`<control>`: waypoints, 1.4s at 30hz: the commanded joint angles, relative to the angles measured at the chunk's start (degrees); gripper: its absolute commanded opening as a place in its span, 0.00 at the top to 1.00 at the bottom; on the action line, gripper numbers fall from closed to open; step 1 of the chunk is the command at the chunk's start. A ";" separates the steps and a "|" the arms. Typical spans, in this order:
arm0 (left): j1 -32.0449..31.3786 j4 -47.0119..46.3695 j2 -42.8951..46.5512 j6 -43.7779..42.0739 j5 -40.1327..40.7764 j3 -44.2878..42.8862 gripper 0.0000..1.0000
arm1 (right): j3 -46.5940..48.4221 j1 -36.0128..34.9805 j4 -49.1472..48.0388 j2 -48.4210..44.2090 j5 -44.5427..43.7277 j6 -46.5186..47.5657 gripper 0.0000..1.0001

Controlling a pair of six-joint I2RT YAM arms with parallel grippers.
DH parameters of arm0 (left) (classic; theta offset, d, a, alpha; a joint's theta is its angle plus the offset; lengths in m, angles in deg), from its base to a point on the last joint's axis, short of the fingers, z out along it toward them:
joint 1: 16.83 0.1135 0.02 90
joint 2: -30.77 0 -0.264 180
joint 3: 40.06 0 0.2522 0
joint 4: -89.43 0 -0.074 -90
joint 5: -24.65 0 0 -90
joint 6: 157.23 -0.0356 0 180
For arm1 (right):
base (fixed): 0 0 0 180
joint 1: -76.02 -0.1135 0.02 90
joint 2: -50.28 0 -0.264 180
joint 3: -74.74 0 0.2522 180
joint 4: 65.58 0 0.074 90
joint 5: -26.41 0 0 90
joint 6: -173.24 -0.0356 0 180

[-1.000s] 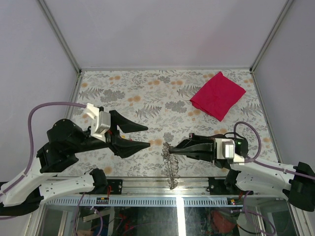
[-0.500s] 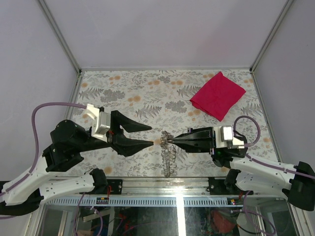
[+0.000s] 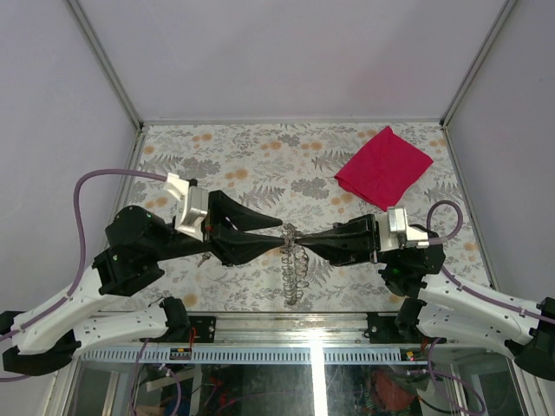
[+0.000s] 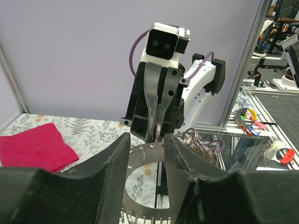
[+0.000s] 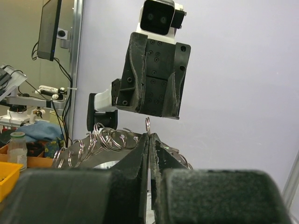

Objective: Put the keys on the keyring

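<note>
Where the 2 arms meet, just to the 6 o'clock side of the table's middle in the top view, items are listed as follows.

Item 1, left gripper [image 3: 279, 235]: reaches in from 8 o'clock. Its 2 fingers stand apart with a narrow gap at the tips. The wrist view shows nothing clamped between them.

Item 2, right gripper [image 3: 298, 237]: reaches in from 4 o'clock, tip to tip with item 1. Its fingers are pressed together on 1 thin upright ring [image 5: 147, 124], which stands up out of the pinch.

Item 3, keyring [image 3: 295, 274]: a bunch of steel rings, lifted off the table. It hangs in a string from the pinched ring toward 6 o'clock. In the left wrist view the pinched ring sits in line with the gap of item 1; contact cannot be told.

Item 4, flat metal plate [image 4: 140, 157]: edged with small holes, seen low between the left fingers. What it is fixed to cannot be told.

Item 5, keys: not made out in any view.

Item 6, red cloth [image 3: 384, 167]: folded, lying flat at 2 o'clock, well apart from both grippers.

Item 7, table [image 3: 260, 156]: covered in a floral print.
</note>
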 commanded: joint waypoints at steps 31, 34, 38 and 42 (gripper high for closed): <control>-0.24 -2.67 -5.25 1.63 -3.53 -0.82 1.00 | 3.24 -0.25 0.64 -2.52 -3.34 -0.15 1.00; -0.24 -0.24 -6.06 1.61 -4.29 -1.98 1.00 | 3.23 -0.27 1.33 -2.77 -3.41 0.40 1.00; -0.21 5.00 -7.07 0.52 -4.32 -4.75 1.00 | 3.09 -0.25 4.01 -3.61 -2.96 2.30 1.00; -0.17 9.98 -7.45 -1.03 -3.95 -7.59 1.00 | 3.43 -0.26 9.51 -5.01 -2.95 5.17 0.92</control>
